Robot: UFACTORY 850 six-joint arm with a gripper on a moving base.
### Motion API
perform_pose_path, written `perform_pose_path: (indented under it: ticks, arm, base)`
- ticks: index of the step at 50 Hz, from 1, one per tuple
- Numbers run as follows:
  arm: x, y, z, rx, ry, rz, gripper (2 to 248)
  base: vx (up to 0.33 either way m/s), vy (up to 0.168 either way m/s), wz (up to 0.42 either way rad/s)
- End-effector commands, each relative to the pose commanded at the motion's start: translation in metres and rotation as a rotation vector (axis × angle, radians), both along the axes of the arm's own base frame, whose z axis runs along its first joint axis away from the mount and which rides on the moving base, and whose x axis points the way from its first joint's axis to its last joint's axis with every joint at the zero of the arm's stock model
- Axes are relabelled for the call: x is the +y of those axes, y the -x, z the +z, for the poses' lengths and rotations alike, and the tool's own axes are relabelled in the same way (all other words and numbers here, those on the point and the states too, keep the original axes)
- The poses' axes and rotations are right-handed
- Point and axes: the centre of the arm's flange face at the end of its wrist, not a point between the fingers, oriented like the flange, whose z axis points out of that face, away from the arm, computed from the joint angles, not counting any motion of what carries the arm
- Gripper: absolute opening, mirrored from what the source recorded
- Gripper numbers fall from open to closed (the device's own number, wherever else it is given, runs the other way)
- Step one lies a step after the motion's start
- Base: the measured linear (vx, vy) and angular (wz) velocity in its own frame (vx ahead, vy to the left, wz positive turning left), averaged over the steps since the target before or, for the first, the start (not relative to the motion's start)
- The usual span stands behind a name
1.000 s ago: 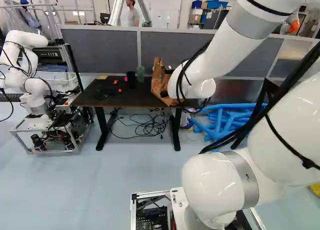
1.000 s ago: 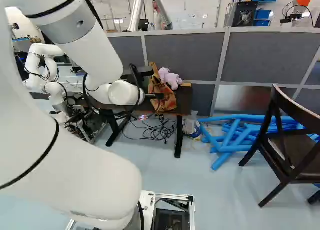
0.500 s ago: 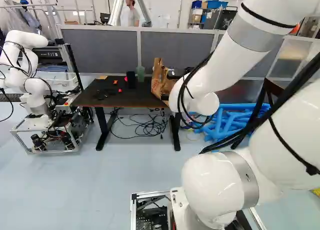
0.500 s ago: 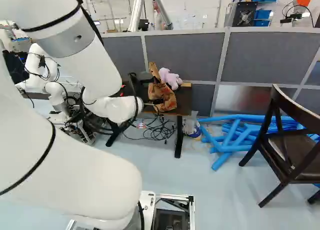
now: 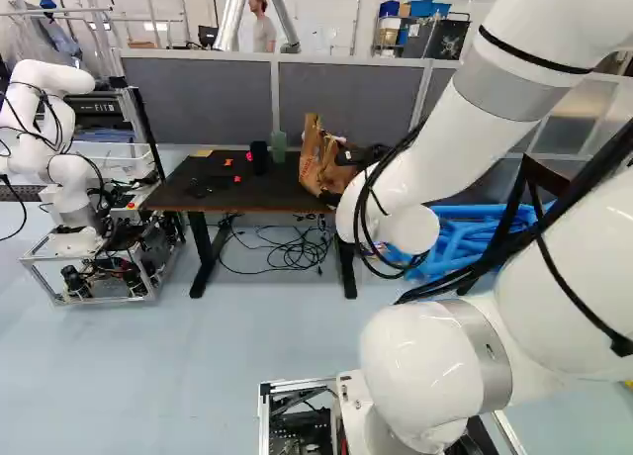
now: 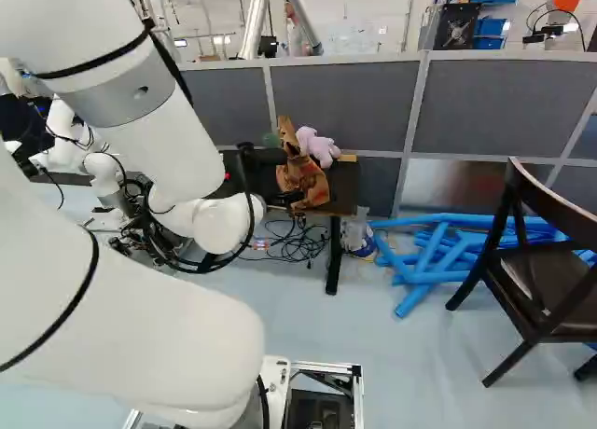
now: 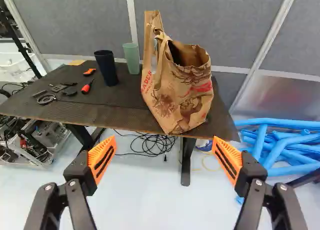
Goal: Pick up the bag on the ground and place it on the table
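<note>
One paper bag (image 7: 182, 100) stands upright on the table (image 7: 117, 105).

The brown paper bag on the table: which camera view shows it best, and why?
The wrist view: the brown paper bag appears large and unobstructed, its open top and printed side visible. Both base views show it smaller, partly hidden by the black two-fingered gripper.
</note>
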Motion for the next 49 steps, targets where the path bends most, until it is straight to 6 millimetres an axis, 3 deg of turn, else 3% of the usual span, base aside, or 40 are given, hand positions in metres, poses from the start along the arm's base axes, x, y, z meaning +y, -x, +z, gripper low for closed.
perform_pose_path:
  ticks: [49]
  arm:
    - [0.000,0.013,-0.007,-0.039,-0.017,-0.008,247]
  base:
    - [0.000,0.000,0.000]
